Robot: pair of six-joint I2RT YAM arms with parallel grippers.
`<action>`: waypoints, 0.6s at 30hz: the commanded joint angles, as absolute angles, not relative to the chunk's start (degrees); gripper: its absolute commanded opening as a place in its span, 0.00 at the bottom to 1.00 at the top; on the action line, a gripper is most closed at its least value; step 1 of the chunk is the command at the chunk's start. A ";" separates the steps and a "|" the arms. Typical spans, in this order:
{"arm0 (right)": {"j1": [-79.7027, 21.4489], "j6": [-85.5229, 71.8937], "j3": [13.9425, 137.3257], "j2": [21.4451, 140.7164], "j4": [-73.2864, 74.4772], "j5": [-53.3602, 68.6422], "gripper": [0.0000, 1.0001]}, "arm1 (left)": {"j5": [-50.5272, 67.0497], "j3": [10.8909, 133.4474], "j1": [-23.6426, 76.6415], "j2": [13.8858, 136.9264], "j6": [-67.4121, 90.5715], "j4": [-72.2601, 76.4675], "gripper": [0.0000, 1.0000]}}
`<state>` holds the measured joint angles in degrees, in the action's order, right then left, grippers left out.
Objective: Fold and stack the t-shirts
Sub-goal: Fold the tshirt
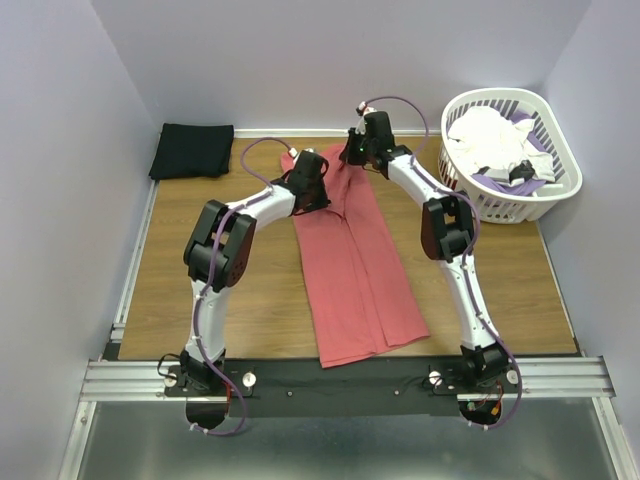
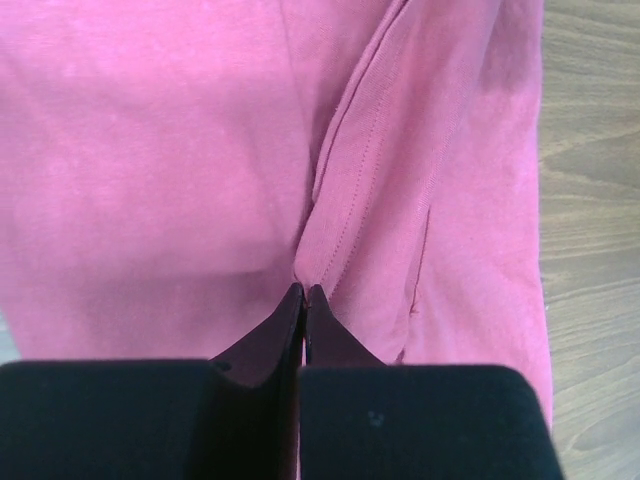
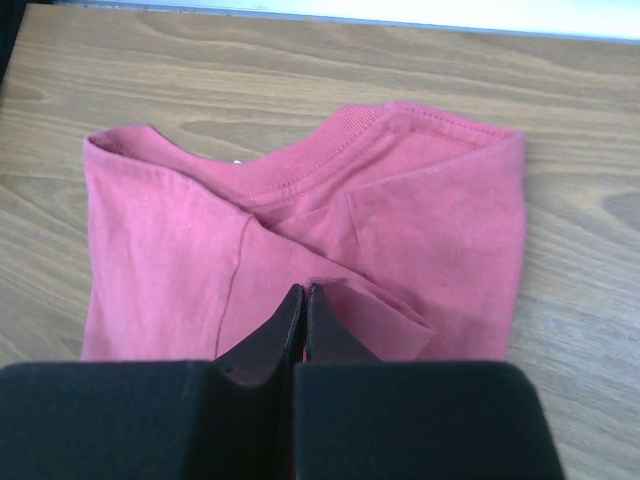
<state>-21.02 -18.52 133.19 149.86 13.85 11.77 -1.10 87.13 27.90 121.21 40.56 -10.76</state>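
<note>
The coral-red t-shirt [image 1: 355, 270] lies as a long narrow strip down the middle of the wooden table, its collar at the far end. My left gripper [image 1: 315, 185] is over the strip's far left part. In the left wrist view the left gripper [image 2: 303, 290] is shut on a raised ridge of the red cloth [image 2: 150, 150]. My right gripper [image 1: 352, 150] is at the collar end. In the right wrist view the right gripper [image 3: 304, 290] is shut on a lifted flap of the red shirt [image 3: 420, 220] just below the neckline. The black t-shirt [image 1: 192, 150] lies folded at the far left corner.
A white slatted basket [image 1: 560, 160] holding white and purple laundry stands at the far right. Bare wood [image 1: 180, 290] shows on both sides of the red strip. A metal rail [image 1: 350, 378] runs along the near edge, and walls close in three sides.
</note>
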 commanded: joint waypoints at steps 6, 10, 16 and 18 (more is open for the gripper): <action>-19.42 -21.27 131.57 148.27 9.23 15.29 0.06 | -5.71 85.08 28.74 116.54 40.52 -8.96 0.05; -19.25 -22.41 132.01 149.85 8.79 16.61 0.06 | -5.54 83.85 28.74 116.98 41.57 -8.79 0.05; -19.42 -23.82 133.33 152.31 6.86 20.74 0.09 | -5.54 83.14 28.74 117.77 41.84 -8.35 0.05; -19.42 -24.17 133.86 152.75 5.98 22.05 0.09 | -5.45 83.14 28.74 118.30 41.84 -8.35 0.06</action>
